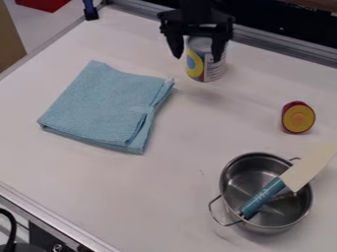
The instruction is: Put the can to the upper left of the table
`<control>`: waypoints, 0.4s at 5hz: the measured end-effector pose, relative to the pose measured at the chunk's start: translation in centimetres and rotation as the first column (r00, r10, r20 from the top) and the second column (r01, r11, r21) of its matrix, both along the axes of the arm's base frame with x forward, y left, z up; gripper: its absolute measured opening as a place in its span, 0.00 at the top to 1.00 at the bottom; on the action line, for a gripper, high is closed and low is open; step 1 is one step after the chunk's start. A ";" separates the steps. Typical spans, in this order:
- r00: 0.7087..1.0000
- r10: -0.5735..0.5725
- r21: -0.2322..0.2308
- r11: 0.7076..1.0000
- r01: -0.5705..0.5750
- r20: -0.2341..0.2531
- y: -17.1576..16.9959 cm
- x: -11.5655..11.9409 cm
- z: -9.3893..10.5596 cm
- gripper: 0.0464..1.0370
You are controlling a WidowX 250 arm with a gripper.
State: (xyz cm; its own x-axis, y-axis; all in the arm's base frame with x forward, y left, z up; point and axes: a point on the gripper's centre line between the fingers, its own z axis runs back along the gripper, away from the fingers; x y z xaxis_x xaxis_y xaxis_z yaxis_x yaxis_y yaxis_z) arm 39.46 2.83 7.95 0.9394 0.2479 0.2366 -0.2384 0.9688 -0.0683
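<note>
At the top centre of the camera view, my black gripper (196, 53) hangs over the work surface, open around the can (205, 70). One finger is at the can's left side, and the other overlaps its right part. The can is silver and white with a yellow and blue label, roughly upright. A faint shadow lies on the white table (197, 162) at its base, and the can rests on the table.
A folded light-blue cloth (102, 106) lies left of centre. Toward the right sits a red-rimmed yellow-orange toy piece (298, 118). A metal pot (227, 184) at the lower right holds a knife (263, 198) with a teal handle. Metal rails edge the table.
</note>
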 end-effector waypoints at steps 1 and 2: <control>0.998 0.052 0.009 0.999 -0.053 0.043 1.0 2.4 1.4 0.04; 0.992 0.074 -0.009 0.997 -0.074 0.098 1.0 4.2 2.1 0.04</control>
State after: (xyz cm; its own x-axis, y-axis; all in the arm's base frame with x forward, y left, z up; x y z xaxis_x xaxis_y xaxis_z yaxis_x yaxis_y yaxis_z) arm 43.69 3.86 10.06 0.8906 0.3173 0.3258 -0.3014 0.9483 -0.0997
